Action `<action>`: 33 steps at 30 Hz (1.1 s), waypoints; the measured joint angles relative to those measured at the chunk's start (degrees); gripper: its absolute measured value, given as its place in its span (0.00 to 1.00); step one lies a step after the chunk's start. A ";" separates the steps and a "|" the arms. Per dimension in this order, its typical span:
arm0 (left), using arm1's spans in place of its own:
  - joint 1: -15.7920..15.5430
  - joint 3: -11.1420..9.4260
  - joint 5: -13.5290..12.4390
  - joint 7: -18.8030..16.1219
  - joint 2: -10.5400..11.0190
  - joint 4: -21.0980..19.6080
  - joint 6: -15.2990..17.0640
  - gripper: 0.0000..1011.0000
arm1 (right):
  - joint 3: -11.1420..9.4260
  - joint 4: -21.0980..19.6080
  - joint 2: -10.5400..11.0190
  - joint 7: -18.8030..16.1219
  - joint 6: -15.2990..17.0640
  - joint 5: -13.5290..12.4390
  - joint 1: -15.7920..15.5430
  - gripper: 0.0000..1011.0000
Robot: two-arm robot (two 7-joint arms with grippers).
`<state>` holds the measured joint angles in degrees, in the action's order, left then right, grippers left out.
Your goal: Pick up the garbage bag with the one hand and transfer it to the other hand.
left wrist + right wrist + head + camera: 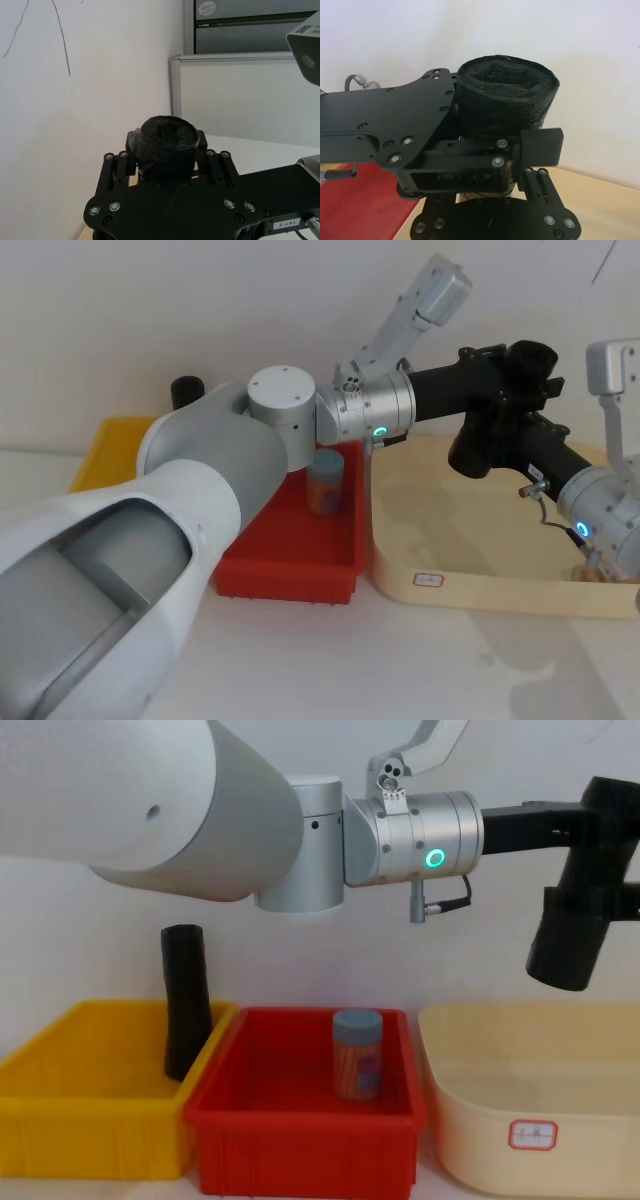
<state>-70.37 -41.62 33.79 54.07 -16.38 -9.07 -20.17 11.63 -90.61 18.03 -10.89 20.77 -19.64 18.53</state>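
Note:
The garbage bag (472,452) is a thick black roll held in the air above the beige tub, tilted as seen in the chest view (572,935). The one hand, my green-ringed left gripper (520,365), reaches across from the left and is opening at the roll's upper part, its fingers (132,147) letting go of the roll (167,145). The other hand, my blue-ringed right gripper (492,440), comes up from the right and grips the roll lower down. One of its fingers (542,145) presses the roll's side (505,100); the other is hidden behind the left gripper's plate.
A red bin (290,575) holds a blue-capped jar (325,480). A slim black tube (185,1010) stands in the yellow bin (60,1060) at the left. The beige tub (480,590) lies below both grippers. A white wall is close behind.

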 joint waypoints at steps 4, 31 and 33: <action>0.00 0.00 0.00 0.00 0.01 0.00 0.00 0.72 | -0.17 0.23 -0.16 0.36 0.08 0.23 0.08 0.56; 0.00 0.00 0.00 -0.01 0.01 0.01 0.00 0.99 | -8.87 5.89 -4.19 11.81 3.28 0.75 2.14 0.68; 0.00 0.00 0.00 -0.01 0.01 0.01 0.00 0.99 | -9.55 6.40 -4.44 12.46 3.46 0.68 2.41 0.72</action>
<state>-70.37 -41.62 33.79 54.06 -16.37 -9.06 -20.17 2.08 -84.21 13.59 1.57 24.24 -18.96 20.95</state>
